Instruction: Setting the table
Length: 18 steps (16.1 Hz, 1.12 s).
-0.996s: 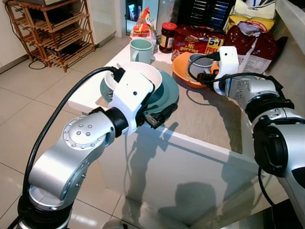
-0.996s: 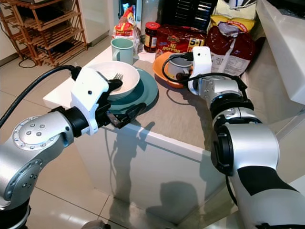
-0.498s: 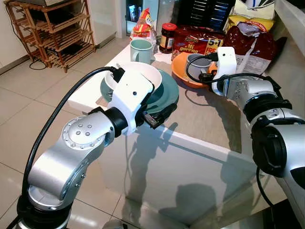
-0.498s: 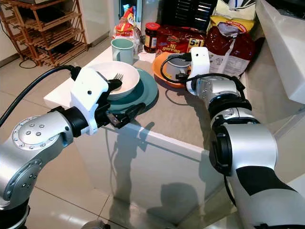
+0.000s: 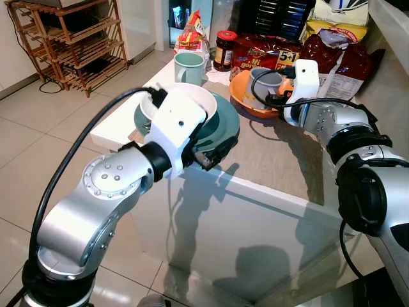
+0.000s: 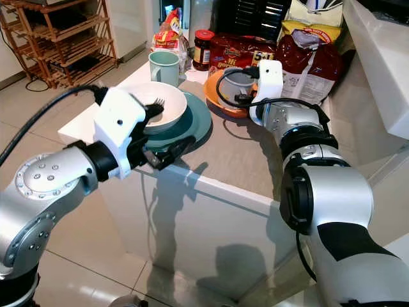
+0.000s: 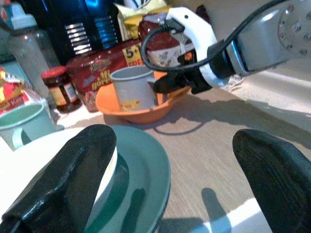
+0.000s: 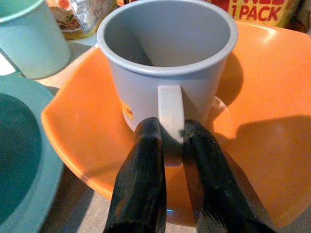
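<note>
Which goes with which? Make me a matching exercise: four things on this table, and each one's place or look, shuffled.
Things:
1. grey mug
2. white bowl
3. mint mug
4. jar

Places or looks:
A. on the teal plate
B. dark, with a red lid
C. in the orange bowl, handle between the jaws of the right gripper
D. standing straight on the table

Pairs: 1-C, 2-A, 3-D, 4-B
</note>
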### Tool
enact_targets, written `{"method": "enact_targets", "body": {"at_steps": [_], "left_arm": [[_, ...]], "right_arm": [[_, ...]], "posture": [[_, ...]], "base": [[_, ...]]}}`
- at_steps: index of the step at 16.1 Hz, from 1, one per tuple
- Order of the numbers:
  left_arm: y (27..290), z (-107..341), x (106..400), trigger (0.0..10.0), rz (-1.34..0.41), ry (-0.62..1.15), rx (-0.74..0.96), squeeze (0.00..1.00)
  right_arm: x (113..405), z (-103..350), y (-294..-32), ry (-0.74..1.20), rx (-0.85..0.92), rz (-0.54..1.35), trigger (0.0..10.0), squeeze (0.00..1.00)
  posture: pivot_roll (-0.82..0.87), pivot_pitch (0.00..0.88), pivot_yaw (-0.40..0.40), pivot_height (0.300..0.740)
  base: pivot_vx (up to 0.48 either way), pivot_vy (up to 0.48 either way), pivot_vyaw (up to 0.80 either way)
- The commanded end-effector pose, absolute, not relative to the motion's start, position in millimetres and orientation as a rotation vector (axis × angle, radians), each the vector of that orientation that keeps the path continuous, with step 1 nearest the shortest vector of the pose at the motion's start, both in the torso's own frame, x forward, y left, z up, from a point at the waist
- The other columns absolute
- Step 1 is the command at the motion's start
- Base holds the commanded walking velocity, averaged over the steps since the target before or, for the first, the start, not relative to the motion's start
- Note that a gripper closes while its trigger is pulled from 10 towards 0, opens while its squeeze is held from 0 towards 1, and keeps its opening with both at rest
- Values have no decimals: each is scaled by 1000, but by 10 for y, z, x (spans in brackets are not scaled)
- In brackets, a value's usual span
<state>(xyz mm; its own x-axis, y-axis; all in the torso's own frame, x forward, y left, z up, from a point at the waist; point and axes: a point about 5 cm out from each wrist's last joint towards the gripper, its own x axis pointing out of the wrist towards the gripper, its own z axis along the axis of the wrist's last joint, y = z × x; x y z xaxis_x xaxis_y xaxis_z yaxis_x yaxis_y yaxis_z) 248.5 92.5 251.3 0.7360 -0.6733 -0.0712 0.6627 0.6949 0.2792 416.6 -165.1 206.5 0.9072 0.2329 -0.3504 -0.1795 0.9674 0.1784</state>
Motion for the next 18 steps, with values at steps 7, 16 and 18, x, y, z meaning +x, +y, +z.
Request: {"method": "enact_targets", "body": {"at_steps": [7,16,18], "left_arm": [[984,2605,2602,10000,-575,-149,281,0],[1084,2465,2624,10000,-443,-202,188,0],[1074,2449,2609,10000,-458,-201,179,0]], "right_arm": [[4144,2879,-1836,-238,166,319,0,0],[2593,2381,-1629,-614,78,245,10000,0],[2465,2313,-1584,-569,75,256,10000,0]], "posture": [[151,0,-69,740],[84,17,-8,740],[80,23,-5,740]], "base": [[0,0,0],[-106,0,0],[-347,0,0]]}}
